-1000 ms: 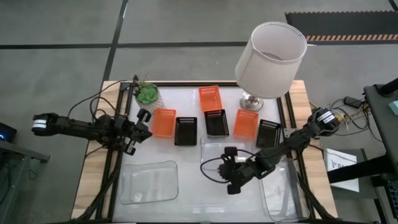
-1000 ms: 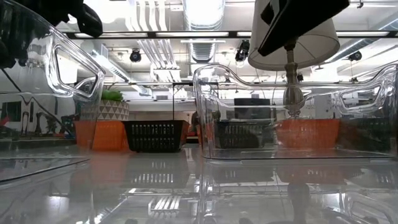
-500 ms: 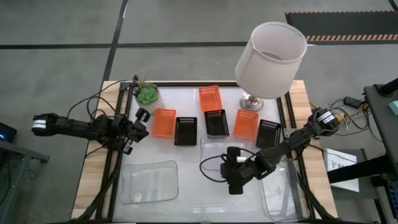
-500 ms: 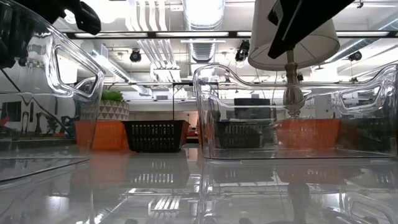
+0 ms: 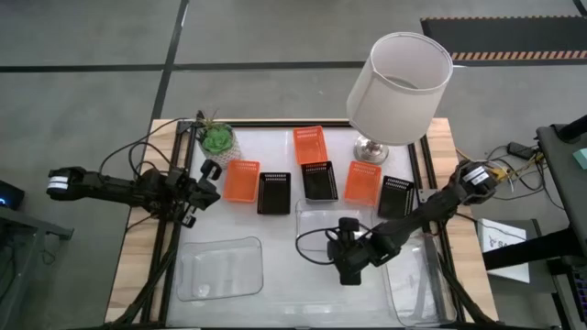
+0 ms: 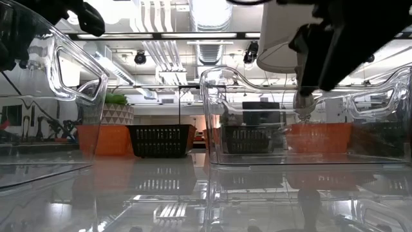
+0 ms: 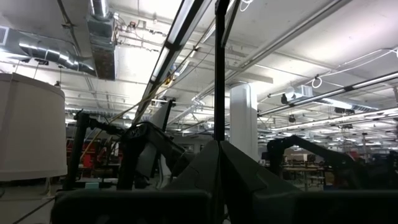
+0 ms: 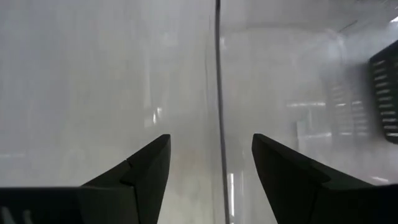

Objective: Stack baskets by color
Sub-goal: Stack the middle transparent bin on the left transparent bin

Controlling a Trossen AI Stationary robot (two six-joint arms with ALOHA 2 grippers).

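The glossy white surface (image 5: 275, 234) carries orange baskets (image 5: 242, 181) and black baskets (image 5: 273, 192) in a loose row near the lamp (image 5: 398, 78) and plant (image 5: 217, 138), with clear trays (image 5: 220, 268) nearer the front. From above, the right tool (image 5: 346, 272) hangs released over the middle tray's (image 5: 316, 216) rim; the left tool (image 5: 209, 171) waits clenched beside an orange basket. The low view adds ceiling ducts (image 6: 154, 45).

The back half of the table (image 5: 275, 137) is crowded: a potted plant (image 5: 217, 138) at the left rear, then orange baskets (image 5: 242, 181) and black baskets (image 5: 273, 192) side by side with narrow gaps. A lamp (image 5: 396, 78) overhangs the right rear, blocking descent there. In front, clear trays (image 5: 220, 268) take both corners and the middle. The open right gripper (image 5: 348, 272) straddles the middle tray's wall (image 8: 218, 93). Bare table lies between the left and middle trays.
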